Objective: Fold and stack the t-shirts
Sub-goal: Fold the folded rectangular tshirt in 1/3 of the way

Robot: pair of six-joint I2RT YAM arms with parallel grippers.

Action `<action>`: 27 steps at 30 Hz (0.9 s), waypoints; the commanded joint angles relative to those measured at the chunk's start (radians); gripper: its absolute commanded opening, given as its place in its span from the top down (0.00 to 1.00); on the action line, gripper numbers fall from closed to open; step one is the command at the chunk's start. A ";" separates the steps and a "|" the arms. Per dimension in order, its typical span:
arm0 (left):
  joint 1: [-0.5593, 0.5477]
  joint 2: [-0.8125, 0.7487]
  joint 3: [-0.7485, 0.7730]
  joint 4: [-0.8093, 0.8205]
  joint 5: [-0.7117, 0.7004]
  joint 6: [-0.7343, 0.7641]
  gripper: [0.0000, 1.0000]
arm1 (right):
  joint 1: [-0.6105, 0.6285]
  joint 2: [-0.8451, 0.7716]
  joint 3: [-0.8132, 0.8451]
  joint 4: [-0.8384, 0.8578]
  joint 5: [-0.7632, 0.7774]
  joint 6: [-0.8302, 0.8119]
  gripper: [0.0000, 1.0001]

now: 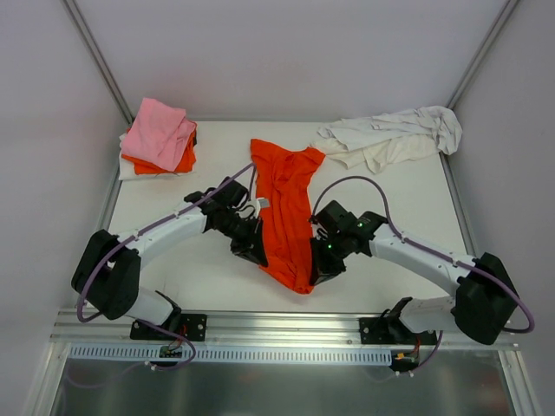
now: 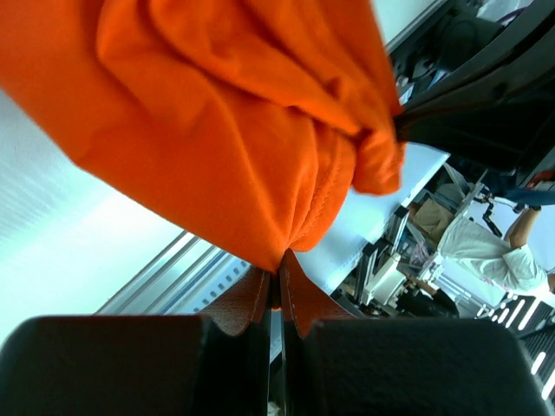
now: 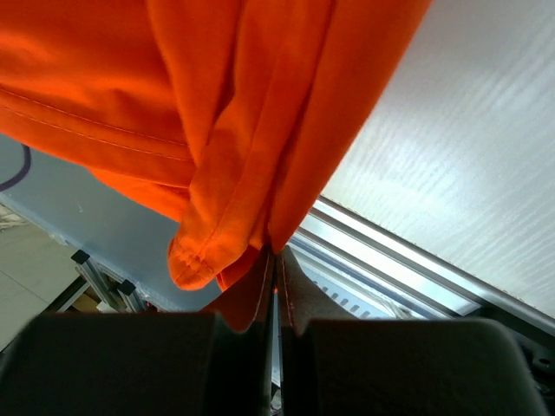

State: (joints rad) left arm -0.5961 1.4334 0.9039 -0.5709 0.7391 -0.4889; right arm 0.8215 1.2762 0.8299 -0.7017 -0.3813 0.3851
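Note:
A bright orange t-shirt (image 1: 286,208) hangs bunched between my two grippers over the middle of the table, its far end resting on the table. My left gripper (image 1: 253,250) is shut on the shirt's left edge (image 2: 260,173). My right gripper (image 1: 319,260) is shut on its right edge (image 3: 251,130). A folded stack sits at the back left: a pink shirt (image 1: 160,130) on an orange one (image 1: 184,160) on a white one (image 1: 130,169). A crumpled white shirt (image 1: 390,139) lies at the back right.
The white table (image 1: 199,277) ends in a metal rail (image 1: 286,325) at the near edge, below the hanging shirt. White walls enclose the left, back and right sides.

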 commanded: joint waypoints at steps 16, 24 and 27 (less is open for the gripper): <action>0.036 0.107 0.253 -0.173 -0.073 0.030 1.00 | -0.179 0.270 0.400 -0.142 -0.030 -0.202 1.00; 0.134 0.130 0.282 -0.221 -0.115 0.046 1.00 | -0.258 0.347 0.466 -0.165 -0.042 -0.261 1.00; 0.156 0.162 0.305 -0.221 -0.118 0.043 1.00 | -0.286 0.377 0.488 -0.168 -0.051 -0.276 1.00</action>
State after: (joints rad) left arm -0.4549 1.5684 1.1603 -0.7567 0.6411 -0.4606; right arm 0.5571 1.6295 1.2675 -0.8303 -0.4091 0.1539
